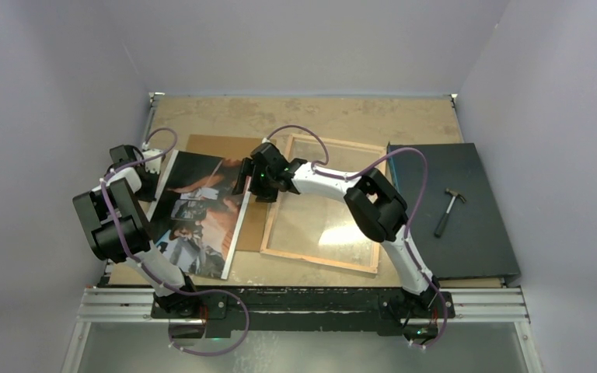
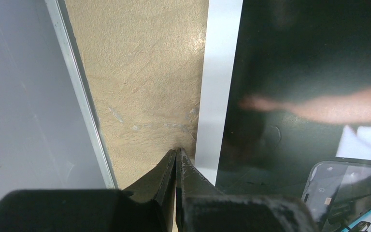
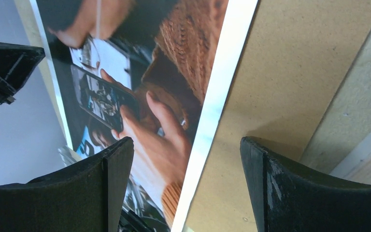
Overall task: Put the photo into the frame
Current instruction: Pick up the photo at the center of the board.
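Right claw (image 3: 186, 145) spread wide, straddling photo (image 3: 140, 72) white edge, board (image 3: 280, 72) under one finger. Left claw (image 2: 176, 155) pinched shut, empty, just beside opposite edge. Frame (image 1: 319, 261) behind right claw, photo not yet in it. Risk: closing grabs board too, or creases print.

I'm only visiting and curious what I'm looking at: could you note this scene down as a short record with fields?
photo: face up at the left of the table, partly on a brown backing board
frame: flat beside it, no photo inside
left fingers: shut, tips by the photo's white border
right fingers: open, straddling the photo's opposite edge
hammer: on a dark mat, far right
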You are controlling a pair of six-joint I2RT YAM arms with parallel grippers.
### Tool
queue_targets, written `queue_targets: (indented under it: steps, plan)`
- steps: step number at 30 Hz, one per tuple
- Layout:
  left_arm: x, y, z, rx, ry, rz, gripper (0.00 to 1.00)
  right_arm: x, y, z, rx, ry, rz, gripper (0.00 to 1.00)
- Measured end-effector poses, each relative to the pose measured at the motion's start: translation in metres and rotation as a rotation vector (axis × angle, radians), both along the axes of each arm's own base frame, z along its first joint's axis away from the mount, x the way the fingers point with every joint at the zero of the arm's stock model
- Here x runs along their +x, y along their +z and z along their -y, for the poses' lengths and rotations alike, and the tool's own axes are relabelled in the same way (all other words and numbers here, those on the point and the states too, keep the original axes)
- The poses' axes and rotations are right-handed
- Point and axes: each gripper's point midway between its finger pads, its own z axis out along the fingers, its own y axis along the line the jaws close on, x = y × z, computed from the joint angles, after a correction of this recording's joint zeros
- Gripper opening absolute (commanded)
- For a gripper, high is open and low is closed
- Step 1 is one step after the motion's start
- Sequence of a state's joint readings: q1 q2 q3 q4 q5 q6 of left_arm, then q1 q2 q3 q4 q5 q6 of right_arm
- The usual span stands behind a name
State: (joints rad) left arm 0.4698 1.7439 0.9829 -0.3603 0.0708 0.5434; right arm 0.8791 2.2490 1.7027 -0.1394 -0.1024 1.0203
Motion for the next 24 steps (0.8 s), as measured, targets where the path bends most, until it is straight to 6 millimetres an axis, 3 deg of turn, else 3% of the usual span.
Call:
queue_targets:
  steps: [11, 24]
  plan:
    - [0.000, 0.000, 0.000, -0.002, 0.000, -0.001, 0.00, -0.011, -0.001, 0.004, -0.033, 0.037, -0.009, 0.84]
    - [0.005, -0.002, 0.010, 0.031, -0.037, -0.005, 0.00, -0.018, -0.003, -0.010, 0.012, 0.005, -0.088, 0.83]
